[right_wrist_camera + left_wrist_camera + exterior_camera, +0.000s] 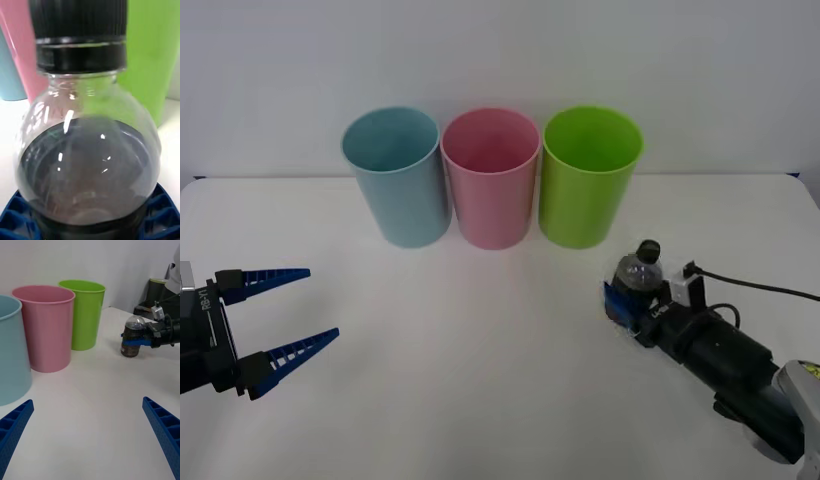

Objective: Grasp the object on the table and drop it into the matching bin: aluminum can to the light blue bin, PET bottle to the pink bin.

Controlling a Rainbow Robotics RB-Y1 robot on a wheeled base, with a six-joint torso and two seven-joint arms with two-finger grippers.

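Observation:
The PET bottle, small and clear with a dark grey-brown body and a black cap, stands upright on the white table at the right, in front of the lime green cup. My right gripper is shut on its body, one blue finger on each side. The left wrist view shows the bottle with a blue finger across its body. The pink bin stands in the middle of the far row, the light blue bin to its left. My left gripper hangs open at the near left, holding nothing.
A lime green cup stands right of the pink bin, closest to the bottle. All three cups touch or nearly touch in a row near the table's far edge. A black cable runs from the right wrist.

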